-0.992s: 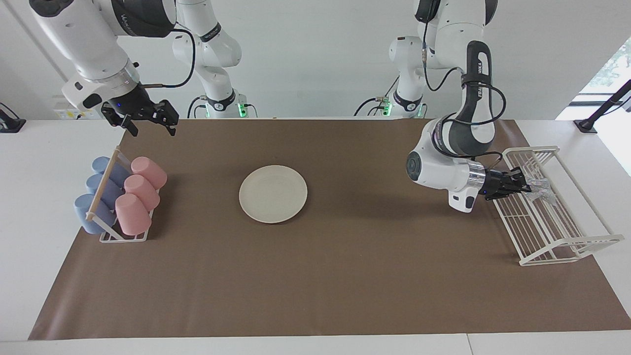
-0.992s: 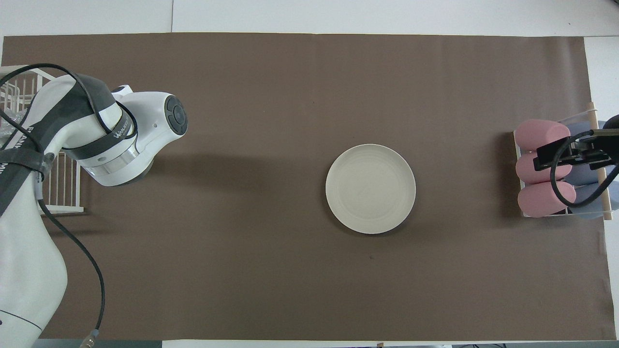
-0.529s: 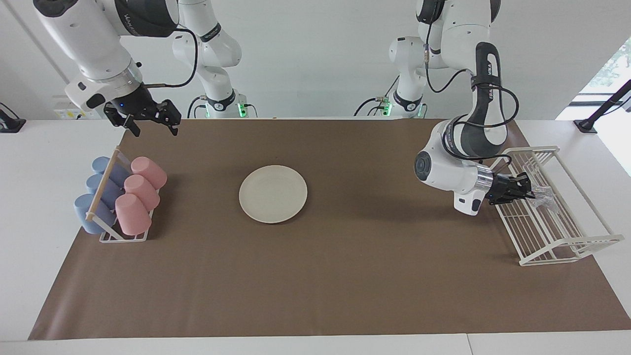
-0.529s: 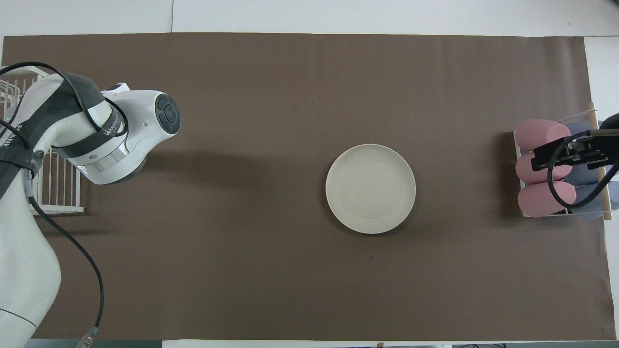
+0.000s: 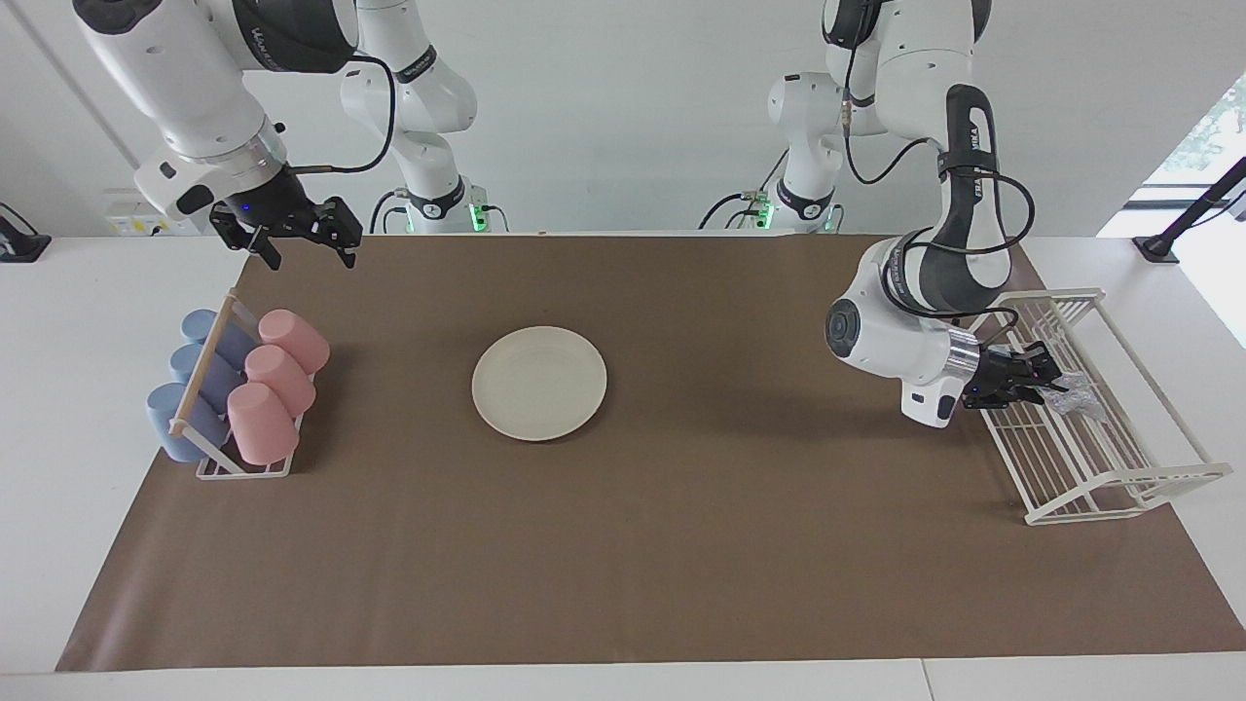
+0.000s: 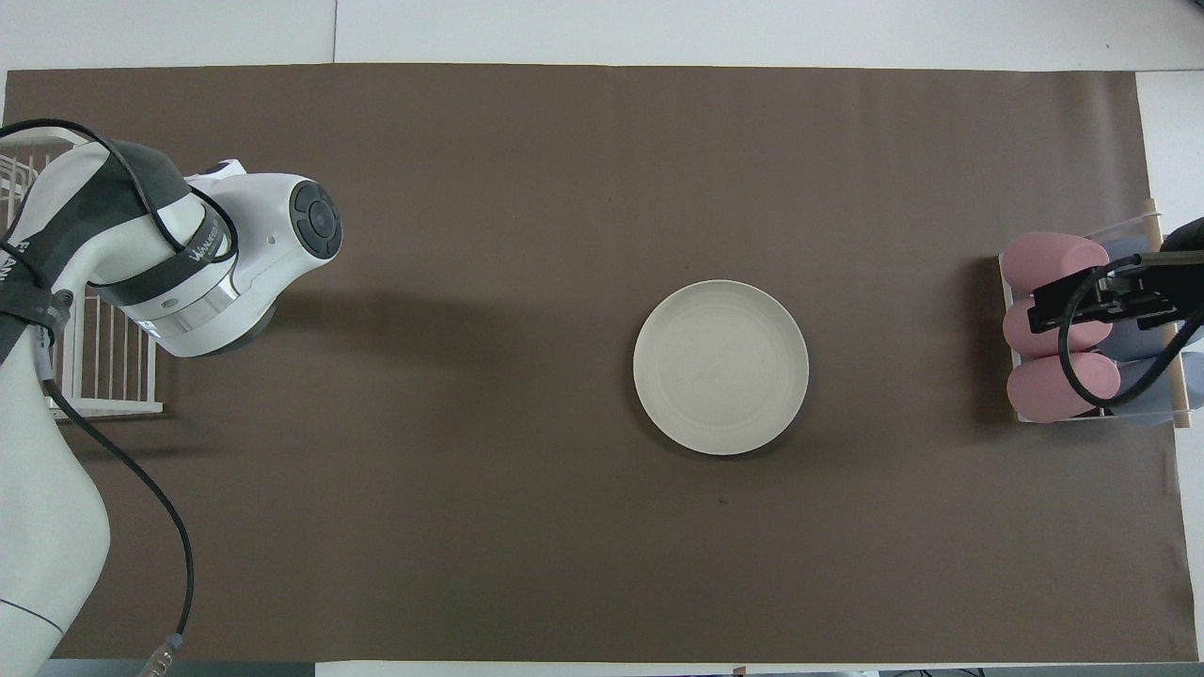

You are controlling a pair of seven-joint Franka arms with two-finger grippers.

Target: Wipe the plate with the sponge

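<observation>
The cream-white plate (image 5: 539, 382) (image 6: 720, 367) lies flat at the middle of the brown mat. The silvery sponge (image 5: 1077, 396) rests on the wires of a white rack (image 5: 1090, 458) at the left arm's end of the table. My left gripper (image 5: 1051, 378) points slantwise into the rack, its tip right at the sponge; whether it still holds it does not show. In the overhead view the left arm's wrist hides both. My right gripper (image 5: 307, 255) (image 6: 1091, 301) hangs open and empty over the cup holder's robot-side end.
A holder with pink cups (image 5: 271, 385) (image 6: 1052, 329) and blue cups (image 5: 200, 380) lying on their sides stands at the right arm's end. The white rack's outer edge (image 6: 103, 376) shows beside the left arm. A brown mat (image 5: 623, 545) covers the table.
The left arm's wrist has moved only a little. The right gripper has drifted slightly toward the table's middle.
</observation>
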